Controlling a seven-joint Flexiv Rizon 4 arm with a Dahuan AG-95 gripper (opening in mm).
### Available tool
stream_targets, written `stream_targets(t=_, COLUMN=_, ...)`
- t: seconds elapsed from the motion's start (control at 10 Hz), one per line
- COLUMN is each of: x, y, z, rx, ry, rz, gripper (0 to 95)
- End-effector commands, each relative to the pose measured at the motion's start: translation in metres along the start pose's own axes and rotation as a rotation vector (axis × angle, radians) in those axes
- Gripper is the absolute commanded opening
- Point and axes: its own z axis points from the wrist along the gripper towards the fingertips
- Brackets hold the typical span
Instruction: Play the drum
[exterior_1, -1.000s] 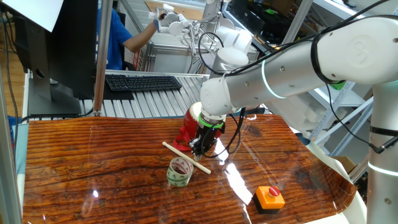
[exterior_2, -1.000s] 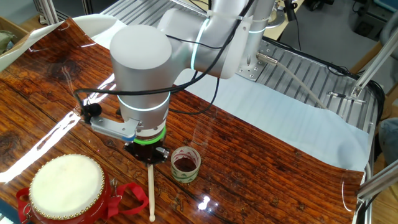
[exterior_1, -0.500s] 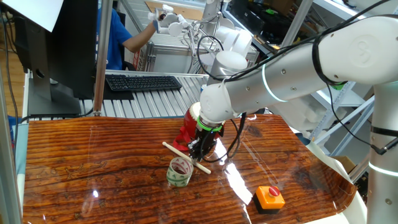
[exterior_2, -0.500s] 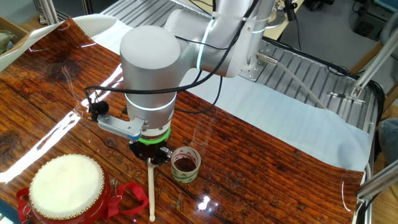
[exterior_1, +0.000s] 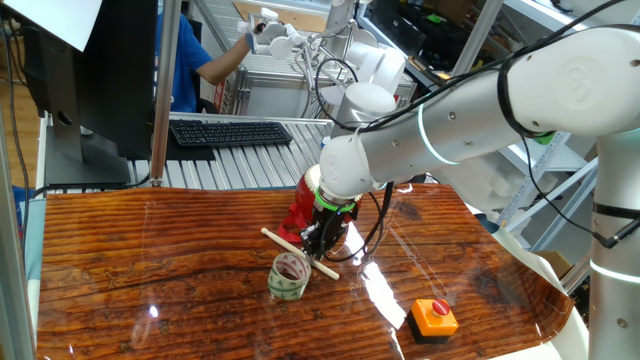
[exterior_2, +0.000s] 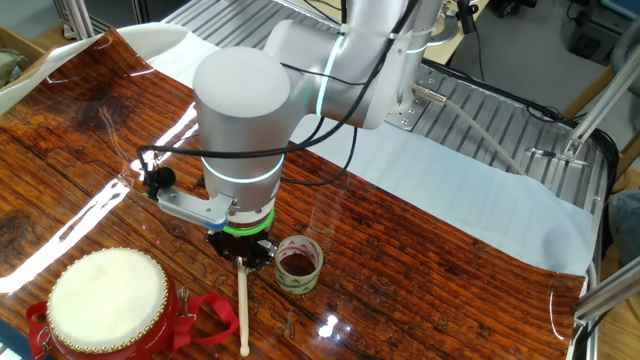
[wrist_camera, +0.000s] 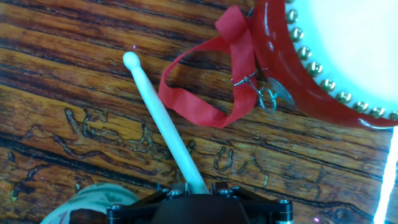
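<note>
The drum (exterior_2: 105, 300), red with a cream-white head, stands at the near left in the other fixed view. In one fixed view only part of it (exterior_1: 300, 212) shows behind the arm, and in the hand view it (wrist_camera: 283, 62) fills the top right. A pale wooden drumstick (wrist_camera: 163, 121) lies on the table and points toward the drum's red ribbon (wrist_camera: 205, 93). My gripper (wrist_camera: 198, 186) is low over the stick's near end, with a finger tight against each side, shut on it. The gripper (exterior_2: 242, 255) and the stick (exterior_1: 295, 250) show in both fixed views.
A green-rimmed tape roll (exterior_2: 298, 264) stands just right of the gripper and also shows in both fixed views (exterior_1: 289, 277). An orange push button (exterior_1: 434, 316) on a black base sits near the table's front right. A keyboard (exterior_1: 230, 131) lies behind the table.
The arm has shifted slightly and settled lower over the drumstick's end. The stick, the drum and the tape roll have not moved.
</note>
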Motion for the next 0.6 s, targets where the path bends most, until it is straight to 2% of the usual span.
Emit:
stream_targets(t=0.1, x=-0.0011, y=0.0003, z=0.0009, rx=0.0, ry=0.0, rz=-0.001, gripper=38.0)
stream_targets(t=0.2, x=-0.0015, y=0.0006, z=0.002, rx=0.0, ry=0.002, rz=-0.004, gripper=38.0)
stream_targets(t=0.3, x=-0.0019, y=0.0008, z=0.0031, rx=0.0, ry=0.005, rz=-0.005, gripper=19.0)
stream_targets(t=0.5, x=-0.0026, y=0.0012, z=0.0049, rx=-0.005, ry=0.015, rz=-0.011, gripper=19.0)
stream_targets(t=0.6, x=-0.0026, y=0.0011, z=0.0049, rx=-0.009, ry=0.022, rz=-0.013, gripper=0.0)
